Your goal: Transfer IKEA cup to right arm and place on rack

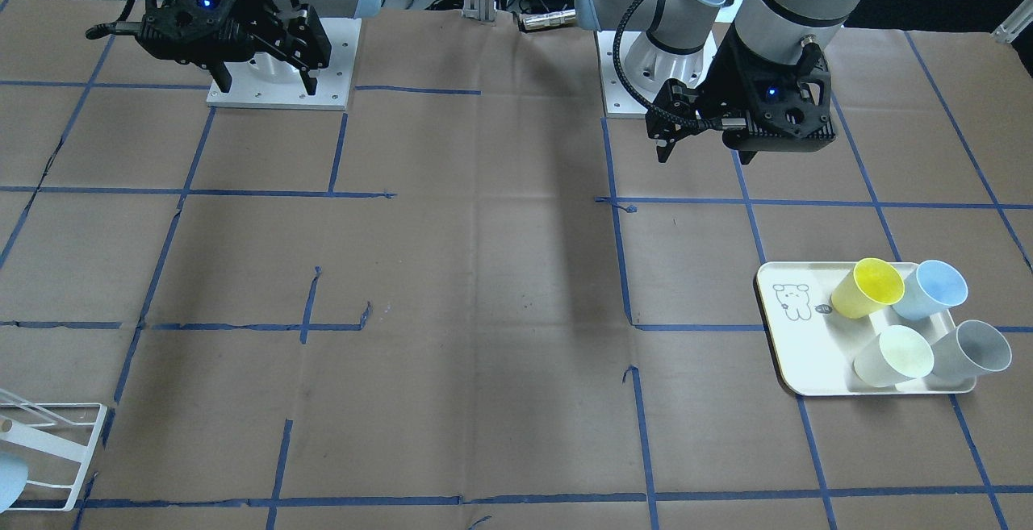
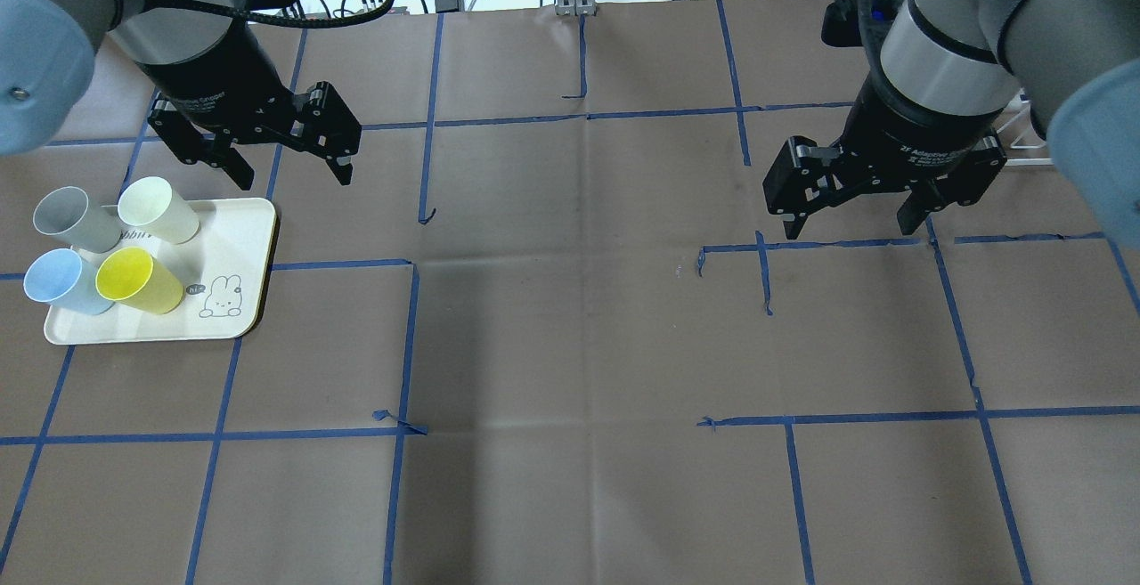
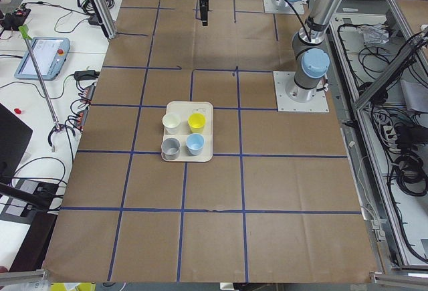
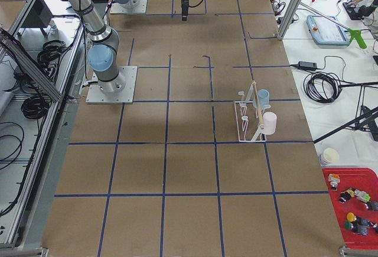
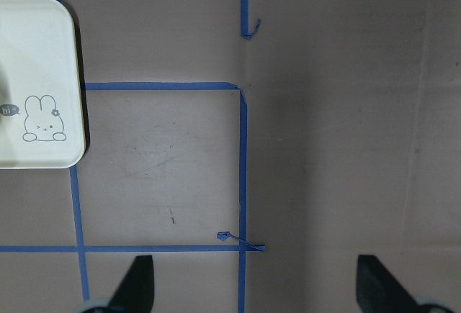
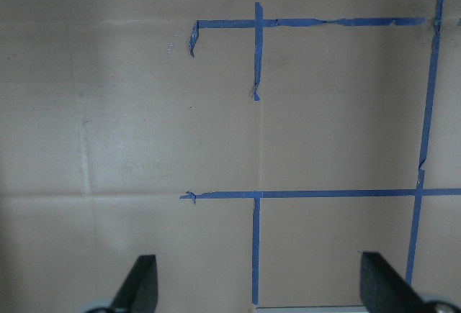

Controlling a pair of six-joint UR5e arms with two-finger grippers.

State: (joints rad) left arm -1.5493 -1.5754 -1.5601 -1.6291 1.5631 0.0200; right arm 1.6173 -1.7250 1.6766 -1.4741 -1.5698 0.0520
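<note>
Several plastic cups stand upright on a cream tray (image 2: 240, 247) with a rabbit drawing: yellow (image 2: 138, 280), blue (image 2: 55, 282), grey (image 2: 64, 220) and pale green (image 2: 158, 209). My left gripper (image 2: 294, 177) hangs open and empty above the table, just beyond the tray's far right corner. My right gripper (image 2: 846, 229) is open and empty over bare table on the right. The white wire rack (image 4: 248, 118) stands on the right side and holds a blue cup (image 4: 263, 97) and a pale pink cup (image 4: 269, 122). Part of the rack also shows in the front-facing view (image 1: 56, 453).
Brown paper with blue tape lines covers the table. The left wrist view shows the tray's corner (image 5: 36, 83) at its left edge. Both arm bases (image 1: 278, 70) stand at the table's robot side. Cables and a tablet lie off the table's far edge.
</note>
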